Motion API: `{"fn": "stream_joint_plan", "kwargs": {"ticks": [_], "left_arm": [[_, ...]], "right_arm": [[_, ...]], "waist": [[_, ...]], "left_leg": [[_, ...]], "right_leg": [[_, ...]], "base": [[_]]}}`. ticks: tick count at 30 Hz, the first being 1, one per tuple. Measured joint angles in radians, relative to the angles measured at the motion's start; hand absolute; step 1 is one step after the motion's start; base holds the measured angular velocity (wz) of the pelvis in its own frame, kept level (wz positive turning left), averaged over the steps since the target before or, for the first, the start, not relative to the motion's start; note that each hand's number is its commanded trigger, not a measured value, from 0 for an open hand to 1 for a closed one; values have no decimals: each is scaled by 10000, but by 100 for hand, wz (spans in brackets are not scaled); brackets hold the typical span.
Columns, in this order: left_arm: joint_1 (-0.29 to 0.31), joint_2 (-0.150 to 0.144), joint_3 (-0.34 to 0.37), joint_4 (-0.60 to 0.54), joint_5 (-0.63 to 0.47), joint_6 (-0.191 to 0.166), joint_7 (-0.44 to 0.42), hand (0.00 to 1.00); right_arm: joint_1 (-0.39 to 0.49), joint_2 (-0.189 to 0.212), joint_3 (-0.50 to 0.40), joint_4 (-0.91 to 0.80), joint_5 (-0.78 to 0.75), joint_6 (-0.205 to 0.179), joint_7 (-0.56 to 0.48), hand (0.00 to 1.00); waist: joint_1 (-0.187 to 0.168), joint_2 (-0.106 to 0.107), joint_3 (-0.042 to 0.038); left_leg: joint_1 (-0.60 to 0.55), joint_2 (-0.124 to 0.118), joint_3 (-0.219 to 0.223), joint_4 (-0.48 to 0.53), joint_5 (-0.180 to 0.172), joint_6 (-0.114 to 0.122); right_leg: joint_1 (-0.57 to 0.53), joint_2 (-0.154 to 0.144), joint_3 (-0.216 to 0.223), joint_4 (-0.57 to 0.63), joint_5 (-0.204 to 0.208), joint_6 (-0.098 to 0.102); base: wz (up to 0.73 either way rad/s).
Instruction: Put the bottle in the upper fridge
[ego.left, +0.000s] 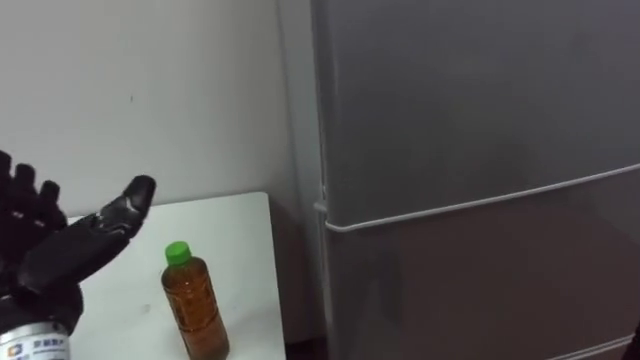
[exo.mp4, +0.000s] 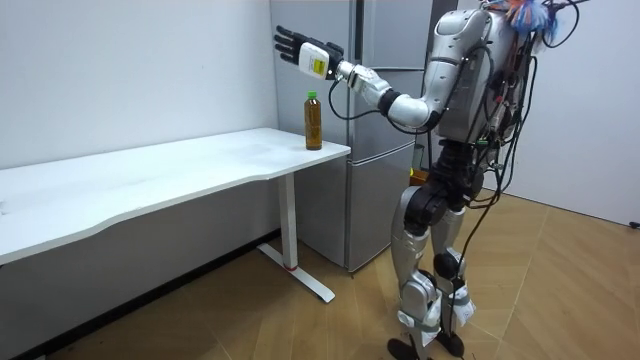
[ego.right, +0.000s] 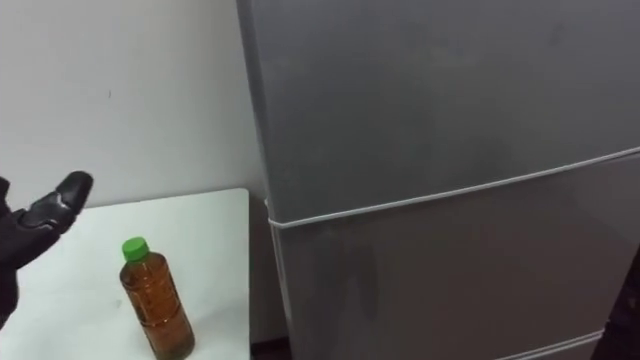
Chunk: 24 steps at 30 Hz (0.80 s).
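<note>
Left hand (ego.left: 60, 250) up above the desk (ego.left: 245, 225), fingers straight and spread, thumb out, holding nothing. It sits left of the bottle (ego.left: 195, 305) and above it, clear gap, no contact. In the room view the left arm is stretched out over the desk corner with the hand (exo.mp4: 300, 48) well above the bottle's cap.

Bottle: clear plastic, amber-brown liquid filling it almost to the neck, bright green screw cap. Upright on the white desk, near the end closest to the fridge (ego.left: 470, 120), close to the desk's front edge. A label can't be made out.

Fridge: grey, three doors, just right of the desk's end against the white wall. A light seam splits each door from the next. All doors closed.

Robot stands upright on the wood floor in front of the fridge, by the desk's end.
</note>
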Motion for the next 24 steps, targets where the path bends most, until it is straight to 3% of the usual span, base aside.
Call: {"fn": "stream_joint_plan", "kwargs": {"ticks": [7, 14, 15, 24], "left_arm": [[-799, -110, -604, -6, -57, 349, -1069, 0], [-818, -442, -1481, -6, -127, 728, -2108, 0], [-822, -440, -1596, -5, -154, 790, -2226, 0], [-945, -465, -1741, -6, -512, 1024, -3116, 0]], "right_arm": [[-206, -21, 22, 96, -354, 13, 116, 0], [-581, -52, 398, 498, -329, 35, 114, 0], [-648, -53, 393, 593, -301, 47, 115, 0], [-763, -63, 387, 685, -278, 111, 116, 0]], "waist": [[-304, -19, 15], [-494, -21, 17], [-547, 22, -11], [-794, 33, -18]], "left_leg": [[12, 36, 283, -17, 0, 0], [1, 60, 485, -25, 1, -1], [-8, 58, 460, -14, 1, -1], [-10, 51, 436, -6, 1, -2]], "right_leg": [[-5, -2, 28, -21, 9, -1], [-66, 21, 200, -24, 11, -4], [-67, 19, 208, -30, 11, -4], [-34, 18, 225, -36, 10, -4]], "base": [[-3], [-5], [-4], [0]]}}
